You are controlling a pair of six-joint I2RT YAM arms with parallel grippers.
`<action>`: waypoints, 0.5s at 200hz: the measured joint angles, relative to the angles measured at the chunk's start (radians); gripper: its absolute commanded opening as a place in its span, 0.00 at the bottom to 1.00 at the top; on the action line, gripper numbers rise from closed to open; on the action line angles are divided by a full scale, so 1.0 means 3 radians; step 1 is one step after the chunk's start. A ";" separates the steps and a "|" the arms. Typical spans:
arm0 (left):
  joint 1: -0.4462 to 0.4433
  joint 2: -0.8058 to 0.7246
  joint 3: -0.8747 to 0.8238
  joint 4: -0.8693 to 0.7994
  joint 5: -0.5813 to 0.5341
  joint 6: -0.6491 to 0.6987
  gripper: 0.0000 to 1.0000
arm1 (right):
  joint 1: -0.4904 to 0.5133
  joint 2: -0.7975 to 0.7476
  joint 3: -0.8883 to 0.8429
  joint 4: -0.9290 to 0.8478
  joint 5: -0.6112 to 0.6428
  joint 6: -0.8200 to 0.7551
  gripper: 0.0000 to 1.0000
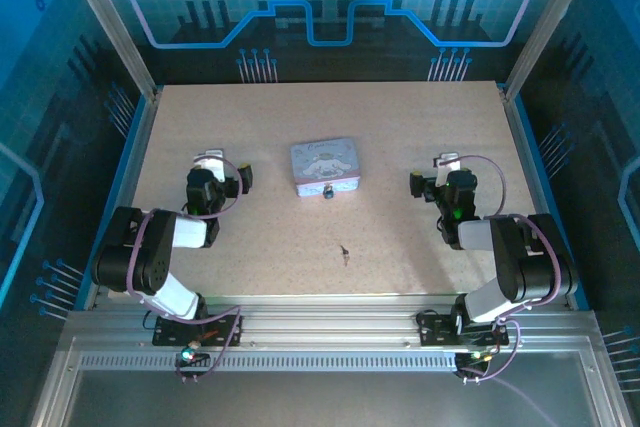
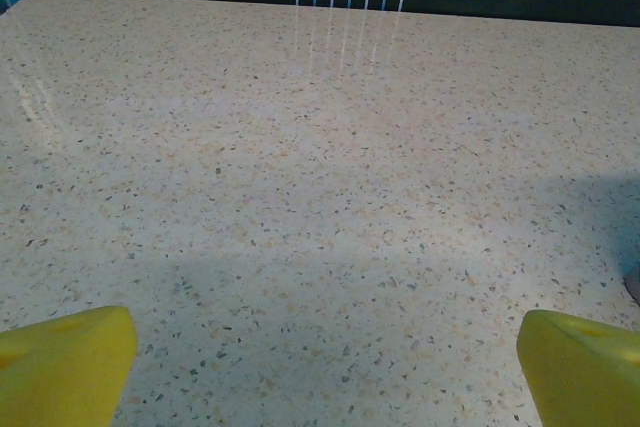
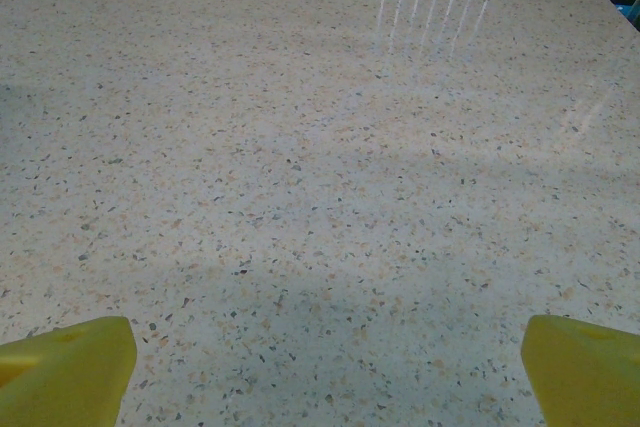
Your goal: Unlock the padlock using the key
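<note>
Left gripper [image 1: 222,169]: open, holding nothing. In the left wrist view its yellow fingertips [image 2: 65,372] sit wide apart at the bottom corners, with bare speckled table [image 2: 320,147] between them.

Right gripper [image 1: 435,169]: also open and empty. The right wrist view shows the same wide spread, over speckled tabletop. From above, both grippers point toward the far edge of the table.

Key [image 1: 345,255]: a thin dark sliver lying flat on the table.
- Long axis runs roughly near-to-far, with a slight tilt.
- Too small to tell which end is the bow and which the blade.
- It lies between the two arms, close to mid-table.
- It is closer to the arm bases than either gripper is.
- It is to the right of the left gripper and to the left of the right gripper, well apart from both.

Padlock [image 1: 327,190]: a tiny silvery-blue spot at the near long edge of the pale cartoon-printed tin [image 1: 325,164].
- It is touching the tin or just beside it; the top view does not settle which.
- Shackle direction is not resolvable.
- It sits between the two grippers, about level with them and apart from each.
- It is farther from the bases than the key, and the two are not touching.
</note>
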 measured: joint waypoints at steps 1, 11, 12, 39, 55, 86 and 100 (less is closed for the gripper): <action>0.0000 -0.0003 0.0000 -0.0003 0.0000 0.0000 0.99 | 0.0000 0.0000 0.0000 0.0000 0.0000 0.0000 1.00; 0.0000 -0.0072 -0.0010 -0.0065 0.0011 0.0000 0.99 | 0.0000 -0.0003 0.0001 -0.0006 -0.0001 -0.0001 1.00; 0.0000 -0.0080 -0.0011 -0.0072 0.0011 -0.0001 0.99 | 0.0000 -0.0004 0.0004 -0.0014 -0.0003 -0.0001 1.00; 0.0000 -0.0605 -0.0019 -0.0530 -0.0065 -0.0051 0.99 | 0.0023 -0.0179 0.0235 -0.0572 -0.0004 -0.0001 1.00; 0.0000 -0.1007 0.0076 -0.1031 -0.0132 -0.0167 0.99 | 0.0043 -0.0347 0.0579 -0.1115 -0.0005 0.0079 1.00; 0.0000 -0.1420 0.0614 -0.2295 -0.0217 -0.0509 0.99 | 0.0131 -0.0601 0.1235 -0.2115 -0.0083 0.0375 0.99; 0.0000 -0.1506 0.0800 -0.2797 -0.0226 -0.0674 0.99 | 0.0289 -0.0646 0.1471 -0.2599 -0.0111 0.0504 0.97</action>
